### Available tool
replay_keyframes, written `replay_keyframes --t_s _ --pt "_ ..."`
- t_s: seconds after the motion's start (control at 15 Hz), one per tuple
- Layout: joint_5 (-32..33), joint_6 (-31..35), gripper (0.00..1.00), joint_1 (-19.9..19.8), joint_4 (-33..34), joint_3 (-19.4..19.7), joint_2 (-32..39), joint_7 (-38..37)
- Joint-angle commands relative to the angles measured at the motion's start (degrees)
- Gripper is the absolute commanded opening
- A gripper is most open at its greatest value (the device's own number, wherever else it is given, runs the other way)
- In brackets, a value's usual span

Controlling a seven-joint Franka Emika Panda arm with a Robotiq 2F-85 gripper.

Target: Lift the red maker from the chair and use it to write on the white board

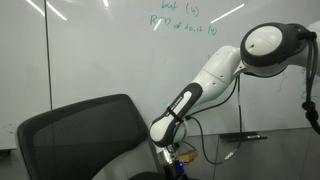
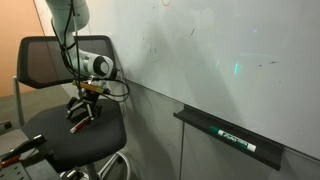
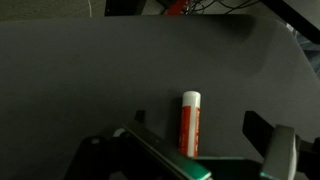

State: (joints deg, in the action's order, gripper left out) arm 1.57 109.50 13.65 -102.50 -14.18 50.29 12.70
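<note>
On the chair (image 2: 45, 62) at left, our gripper (image 2: 82, 113) hung low over the seat. Its jaws stood apart, and the red maker (image 3: 190, 122) lay ungripped between them. We judged the pick-up in hand: lower, close squarely, then carry right to the white board (image 2: 210, 60).

- Seat (image 3: 80, 80) lies bare all round the marker (image 3: 190, 122); my tool (image 2: 80, 115), jaws wide, has room on both sides.
- Backrest (image 2: 48, 62) rises behind; board (image 2: 220, 50) stands close alongside.
</note>
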Motion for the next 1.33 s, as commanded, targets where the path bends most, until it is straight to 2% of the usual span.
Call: replay_keyframes --t_s 0.0,0.6,1.27 --pt "-2.6 -3.2 1.0 -0.8 2.8 -1.5 1.9 1.5" --pt "-1.1 -2.5 1.0 1.1 4.1 0.1 3.4 -0.9" --pt "0.0 -4.2 1.0 1.2 6.9 0.4 6.0 -0.6"
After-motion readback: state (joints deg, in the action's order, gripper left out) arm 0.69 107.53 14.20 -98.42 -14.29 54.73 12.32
